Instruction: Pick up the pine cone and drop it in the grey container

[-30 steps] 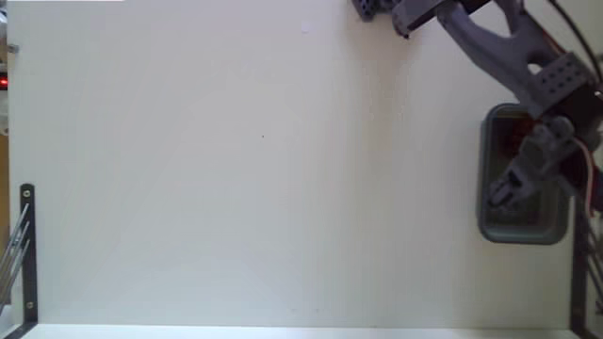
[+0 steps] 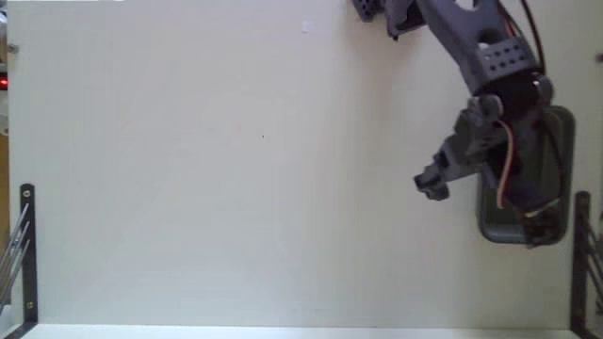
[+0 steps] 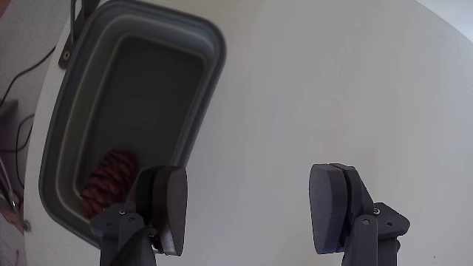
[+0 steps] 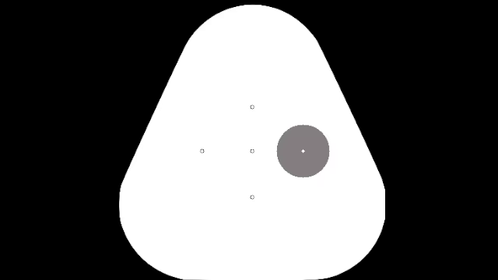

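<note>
The pine cone (image 3: 107,181) lies inside the grey container (image 3: 207,44), at its near end in the wrist view, partly hidden behind my left finger. In the fixed view the container (image 2: 562,141) sits at the right edge of the white table, mostly covered by the arm, and the cone does not show there. My gripper (image 3: 251,210) is open with nothing between its fingers, hanging over bare table just beside the container. In the fixed view the gripper (image 2: 431,184) points left, to the left of the container.
A black metal bracket (image 2: 27,250) stands at the table's left edge and another (image 2: 580,254) at the right edge. The arm's base (image 2: 377,9) is at the top. A cable (image 3: 18,70) runs beside the container in the wrist view.
The gripper was over the container a second ago; it has swung left off the container and now hangs over bare table. The cone stays in the container.
</note>
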`<state>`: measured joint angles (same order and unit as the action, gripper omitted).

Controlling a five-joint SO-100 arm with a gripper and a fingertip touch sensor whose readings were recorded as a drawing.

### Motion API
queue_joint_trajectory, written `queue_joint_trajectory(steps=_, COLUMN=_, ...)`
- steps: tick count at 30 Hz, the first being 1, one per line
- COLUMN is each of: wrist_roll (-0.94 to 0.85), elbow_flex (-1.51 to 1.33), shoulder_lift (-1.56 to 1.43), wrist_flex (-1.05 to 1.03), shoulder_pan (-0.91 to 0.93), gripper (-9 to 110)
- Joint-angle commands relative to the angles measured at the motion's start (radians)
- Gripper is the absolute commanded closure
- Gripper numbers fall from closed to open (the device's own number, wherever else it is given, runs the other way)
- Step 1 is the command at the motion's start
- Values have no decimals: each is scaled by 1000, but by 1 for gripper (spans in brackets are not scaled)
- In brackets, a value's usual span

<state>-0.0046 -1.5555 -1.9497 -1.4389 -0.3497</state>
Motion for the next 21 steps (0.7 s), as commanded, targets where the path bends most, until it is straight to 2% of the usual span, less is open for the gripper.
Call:
queue_joint_trajectory(steps=1, wrist_roll=5, elbow_flex=-35, shoulder_lift=-118, wrist_flex=11, shoulder_pan=35, gripper=-9)
queue_joint_trajectory(steps=21, wrist_roll=5, elbow_flex=-301, shoulder_lift=-387, wrist_flex=9, shoulder_pan=240, gripper=-9)
